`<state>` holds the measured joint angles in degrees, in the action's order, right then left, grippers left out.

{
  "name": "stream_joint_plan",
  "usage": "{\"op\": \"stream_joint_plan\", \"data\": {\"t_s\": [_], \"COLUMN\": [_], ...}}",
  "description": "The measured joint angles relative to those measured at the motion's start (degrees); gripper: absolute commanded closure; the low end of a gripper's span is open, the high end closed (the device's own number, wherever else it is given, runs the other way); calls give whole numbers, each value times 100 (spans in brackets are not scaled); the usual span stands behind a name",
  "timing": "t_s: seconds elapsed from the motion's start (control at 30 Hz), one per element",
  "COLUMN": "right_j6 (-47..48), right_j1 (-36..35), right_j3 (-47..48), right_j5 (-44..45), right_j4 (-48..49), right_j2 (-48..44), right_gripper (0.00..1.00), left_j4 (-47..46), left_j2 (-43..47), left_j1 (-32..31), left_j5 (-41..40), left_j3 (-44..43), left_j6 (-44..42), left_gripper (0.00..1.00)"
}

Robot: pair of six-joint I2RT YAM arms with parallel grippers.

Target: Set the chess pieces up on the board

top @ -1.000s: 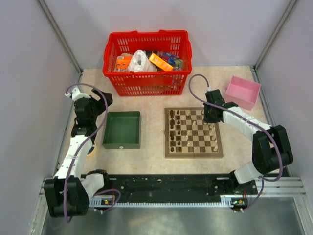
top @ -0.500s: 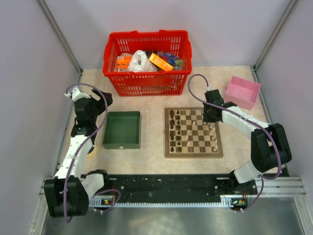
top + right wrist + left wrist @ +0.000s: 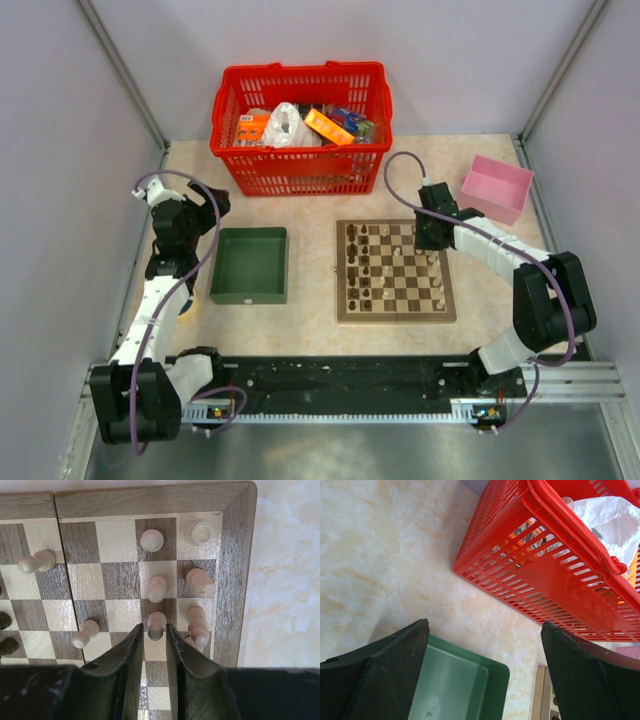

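**Arms.** The left arm and right arm are built alike: white link shells alternate with black joint housings.

**Cabling.** Each arm carries one grey-purple cable. The left cable and right cable stand off the far links in a free loop, then follow the links to the base.

**Mounting.** Both bases are fixed to a black rail at the near edge, fronted by a silver toothed strip.

**Grippers.**
- Left gripper: matte black fingers, broad and wedge-shaped with bevelled edges.
- Right gripper: black fingers, narrow, tapering to rounded tips, lightly scuffed.
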<state>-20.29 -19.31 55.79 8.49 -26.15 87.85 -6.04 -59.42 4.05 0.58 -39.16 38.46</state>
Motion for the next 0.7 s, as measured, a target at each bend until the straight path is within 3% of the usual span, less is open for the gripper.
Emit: {"op": "stream_joint_plan", "data": {"t_s": [0.7], "right_j6": [103], "right_j1": [-262], "right_j3": [555], "right_j5": [-498], "right_j4": [-216], "right_j2": [-243], "right_gripper": [65], "left_j4": [-2], "left_j2": [0], "left_j1": [0], "left_j5": [4], "left_j3": [2], "left_j6": [11], "left_gripper": [1]}}
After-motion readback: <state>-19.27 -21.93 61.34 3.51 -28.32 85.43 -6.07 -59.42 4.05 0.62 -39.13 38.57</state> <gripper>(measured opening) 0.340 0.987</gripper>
